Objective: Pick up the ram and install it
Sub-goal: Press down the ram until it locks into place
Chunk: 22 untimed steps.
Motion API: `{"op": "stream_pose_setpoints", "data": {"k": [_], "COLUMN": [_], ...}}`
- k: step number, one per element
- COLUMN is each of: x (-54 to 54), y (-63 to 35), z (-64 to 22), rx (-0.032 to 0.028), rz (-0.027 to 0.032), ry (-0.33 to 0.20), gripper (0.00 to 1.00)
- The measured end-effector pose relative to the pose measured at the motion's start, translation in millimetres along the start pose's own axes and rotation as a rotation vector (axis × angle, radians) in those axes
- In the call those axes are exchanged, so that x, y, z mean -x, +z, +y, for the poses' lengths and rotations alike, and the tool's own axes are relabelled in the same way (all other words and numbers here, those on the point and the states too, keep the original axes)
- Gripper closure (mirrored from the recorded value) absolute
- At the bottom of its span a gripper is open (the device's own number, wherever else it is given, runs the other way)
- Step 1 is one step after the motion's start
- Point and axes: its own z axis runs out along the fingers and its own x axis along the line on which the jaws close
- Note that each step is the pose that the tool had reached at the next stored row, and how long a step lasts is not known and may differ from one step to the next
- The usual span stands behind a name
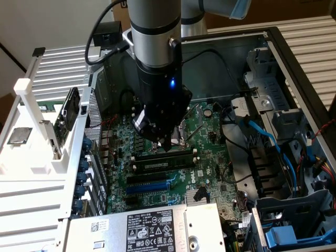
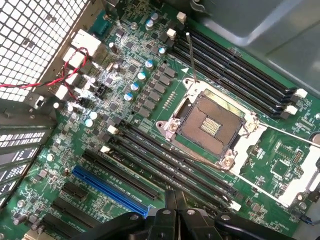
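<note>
Pale slatted panels lie around the open computer case (image 1: 294,63). The exterior view takes in the whole case and the arm (image 1: 156,37) reaching down over the motherboard (image 1: 205,131). My wrist view adds the bare processor socket (image 2: 210,122) and the black memory slots (image 2: 170,165). The gripper (image 1: 167,146) hangs above those slots, jaws fully closed on nothing. What I take for the ram (image 1: 65,116) stands in a memory slot on the motherboard, below the gripper.

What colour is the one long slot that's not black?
Blue; the long slot shows best in the wrist view.
</note>
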Motion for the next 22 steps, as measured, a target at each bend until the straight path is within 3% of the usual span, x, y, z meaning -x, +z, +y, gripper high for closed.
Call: {"op": "stream_pose_setpoints", "data": {"k": [22], "x": [0.0], "y": [0.0], "z": [0.0], "rx": [-0.0064], "rz": [-0.0031], "ry": [0.301], "gripper": [0.90]}}
